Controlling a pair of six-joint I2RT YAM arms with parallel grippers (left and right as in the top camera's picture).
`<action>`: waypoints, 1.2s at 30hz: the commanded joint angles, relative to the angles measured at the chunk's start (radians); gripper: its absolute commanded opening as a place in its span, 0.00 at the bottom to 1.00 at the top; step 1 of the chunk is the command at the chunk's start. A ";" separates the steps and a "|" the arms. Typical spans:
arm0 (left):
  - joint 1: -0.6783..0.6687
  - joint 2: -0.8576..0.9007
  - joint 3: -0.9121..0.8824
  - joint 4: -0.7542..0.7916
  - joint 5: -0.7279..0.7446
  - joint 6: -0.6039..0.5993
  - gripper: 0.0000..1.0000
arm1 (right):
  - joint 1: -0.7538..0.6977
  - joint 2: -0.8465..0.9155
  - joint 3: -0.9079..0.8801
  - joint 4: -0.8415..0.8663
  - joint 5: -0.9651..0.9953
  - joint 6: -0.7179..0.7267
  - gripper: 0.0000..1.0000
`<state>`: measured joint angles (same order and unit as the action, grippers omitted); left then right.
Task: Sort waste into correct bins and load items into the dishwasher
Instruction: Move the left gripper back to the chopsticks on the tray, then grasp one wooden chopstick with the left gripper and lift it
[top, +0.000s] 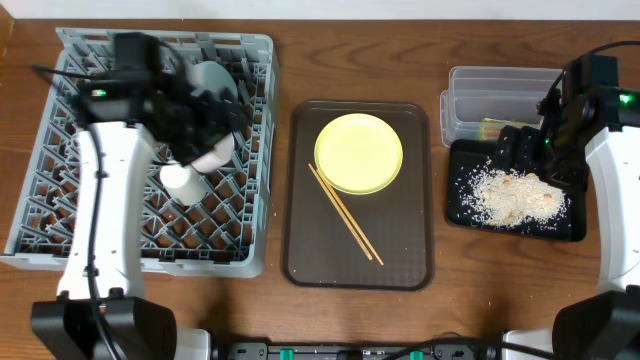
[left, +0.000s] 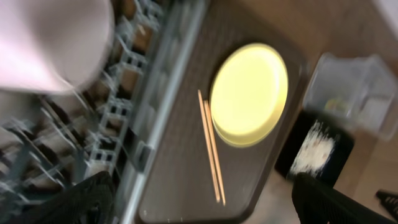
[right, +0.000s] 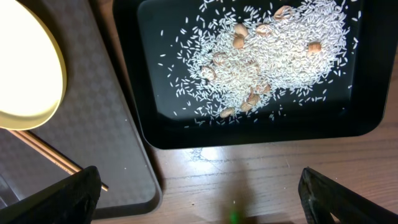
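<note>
The grey dish rack (top: 60, 200) on the left holds a light blue bowl (top: 212, 78), a white bowl (top: 213, 155) and a small white cup (top: 177, 178). My left gripper (top: 232, 115) hovers open and empty over the rack's right side. The yellow plate (top: 359, 152) and two chopsticks (top: 345, 213) lie on the brown tray (top: 310, 250). The white rice crumbs (top: 510, 195) lie in the black tray (top: 460, 215). The green-and-yellow wrapper (top: 492, 127) lies in the clear tub (top: 480, 85). My right gripper (top: 520, 148) is open and empty above the black tray's back edge.
In the left wrist view the white bowl (left: 50, 37) fills the top left, with the plate (left: 249, 93) and chopsticks (left: 211, 146) beyond my open fingers (left: 205, 205). The right wrist view shows the rice (right: 267, 56), bare wood in front of it, and my open fingers (right: 199, 199).
</note>
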<state>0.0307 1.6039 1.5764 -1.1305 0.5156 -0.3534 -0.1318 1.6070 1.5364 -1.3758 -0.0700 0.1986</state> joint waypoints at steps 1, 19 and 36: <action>-0.102 0.013 -0.061 -0.006 -0.106 -0.115 0.93 | -0.007 -0.021 0.014 -0.002 0.010 0.002 0.99; -0.620 0.115 -0.326 0.271 -0.439 -0.550 0.93 | -0.007 -0.021 0.014 -0.005 0.010 -0.005 0.99; -0.701 0.340 -0.328 0.302 -0.418 -0.565 0.93 | -0.007 -0.021 0.014 -0.005 0.010 -0.005 0.99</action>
<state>-0.6693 1.9240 1.2552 -0.8257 0.0841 -0.8978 -0.1318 1.6070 1.5364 -1.3796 -0.0700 0.1982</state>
